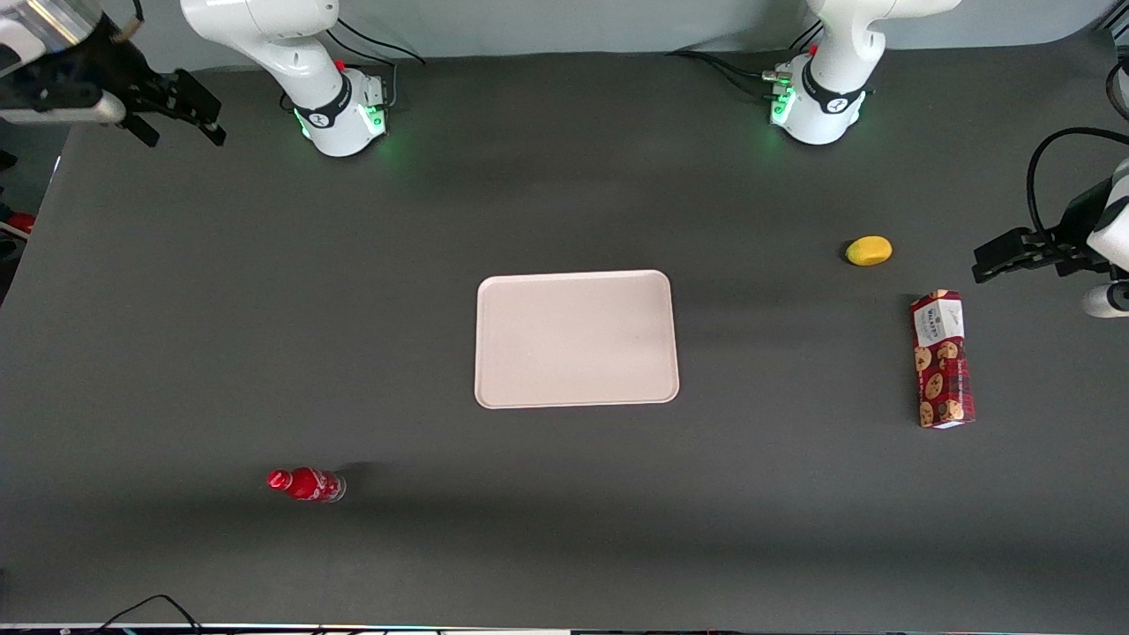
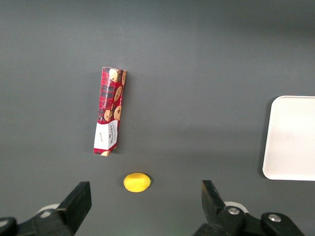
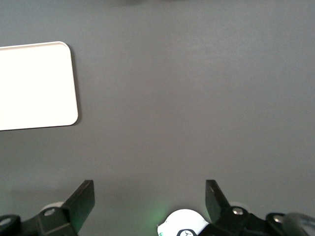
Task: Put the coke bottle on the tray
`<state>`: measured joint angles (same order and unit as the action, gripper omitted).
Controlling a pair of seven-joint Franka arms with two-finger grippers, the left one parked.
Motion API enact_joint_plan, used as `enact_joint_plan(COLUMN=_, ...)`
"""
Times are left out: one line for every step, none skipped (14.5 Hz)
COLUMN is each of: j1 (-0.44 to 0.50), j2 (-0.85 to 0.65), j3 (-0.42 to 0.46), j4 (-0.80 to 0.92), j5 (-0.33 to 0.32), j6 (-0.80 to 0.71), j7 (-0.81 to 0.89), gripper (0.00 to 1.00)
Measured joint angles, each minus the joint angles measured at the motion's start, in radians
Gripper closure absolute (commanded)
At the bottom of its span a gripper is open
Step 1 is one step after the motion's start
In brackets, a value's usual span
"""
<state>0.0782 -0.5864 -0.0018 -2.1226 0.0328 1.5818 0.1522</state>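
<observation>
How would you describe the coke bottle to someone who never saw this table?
Start at the tray mid-table. The coke bottle lies on its side nearer the front camera, toward the working arm's end, alone; the open gripper hangs far from it. It is small, red-capped, unlike the cookie box.

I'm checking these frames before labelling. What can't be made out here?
- Coke bottle: its lettering is too small in the front view; neither wrist view shows it.
- Tray: cut off by the edge in both wrist views.
- Gripper, open, high toward the working arm's end: partly cut off in the right wrist view.
</observation>
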Motion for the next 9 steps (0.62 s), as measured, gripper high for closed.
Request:
enact_joint_plan(j1=0.0, j2=-0.002, j3=-0.007, j4=0.004, j5=0.0, j6=-0.002, j7=0.0, gripper=0.0)
enact_joint_plan(j1=0.0, j2=0.001, j3=-0.013, j4=0.005, j5=0.0, j6=-0.002, j7=0.0, gripper=0.0)
enact_joint_plan(j1=0.0, j2=0.006, j3=-0.019, j4=0.005, j5=0.0, j6=-0.002, j7=0.0, gripper=0.0)
enact_joint_plan(j1=0.0, j2=0.013, j3=-0.022, j4=0.008, j5=0.0, j6=-0.001, j7=0.0, gripper=0.0)
enact_joint_plan(j1=0.0, j2=0.031, j3=-0.023, j4=0.025, j5=0.0, j6=0.002, j7=0.0, gripper=0.0)
enact_joint_plan(j1=0.0, j2=0.064, j3=-0.023, j4=0.06, j5=0.0, j6=0.005, j7=0.0, gripper=0.0)
enact_joint_plan(j1=0.0, j2=0.119, j3=-0.022, j4=0.115, j5=0.0, j6=0.009, j7=0.0, gripper=0.0)
enact_joint_plan(j1=0.001, j2=0.236, j3=-0.022, j4=0.223, j5=-0.002, j6=0.019, j7=0.0, gripper=0.0)
enact_joint_plan(j1=0.001, j2=0.332, j3=-0.021, j4=0.304, j5=-0.002, j6=0.028, j7=0.0, gripper=0.0)
